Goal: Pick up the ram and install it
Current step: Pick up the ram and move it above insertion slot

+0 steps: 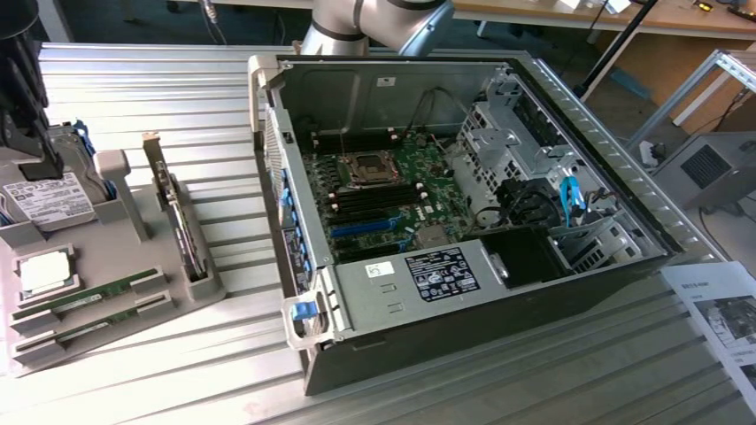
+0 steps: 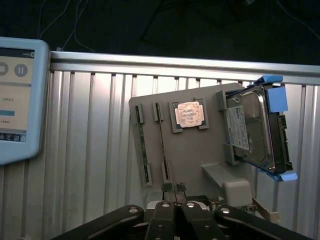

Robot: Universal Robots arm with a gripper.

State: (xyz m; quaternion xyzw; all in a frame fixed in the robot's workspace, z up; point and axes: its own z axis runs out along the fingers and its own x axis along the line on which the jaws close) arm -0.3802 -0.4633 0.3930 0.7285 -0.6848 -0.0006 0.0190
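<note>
Two ram sticks, thin and green, lie side by side in slots of a grey tray (image 1: 130, 341) at the exterior view's left: one ram (image 1: 88, 297) and a second ram (image 1: 97, 326). The wrist view shows them edge-on, one ram (image 2: 142, 145) beside the other (image 2: 162, 140), on the same tray (image 2: 200, 150). My gripper (image 2: 173, 188) hovers above the tray near one end of the sticks. Its fingers are shut together and hold nothing. The open computer case (image 1: 614, 266) lies to the right, with its motherboard (image 1: 384, 190) and dark memory slots exposed.
The tray also carries a silvery CPU (image 1: 45, 270) (image 2: 189, 114), a hard drive (image 1: 48, 199) (image 2: 252, 130) in a blue-ended bracket, and an upright expansion card (image 1: 183, 226). A screen device (image 2: 15, 95) stands beside the tray. A printed sheet (image 1: 721, 310) lies right of the case.
</note>
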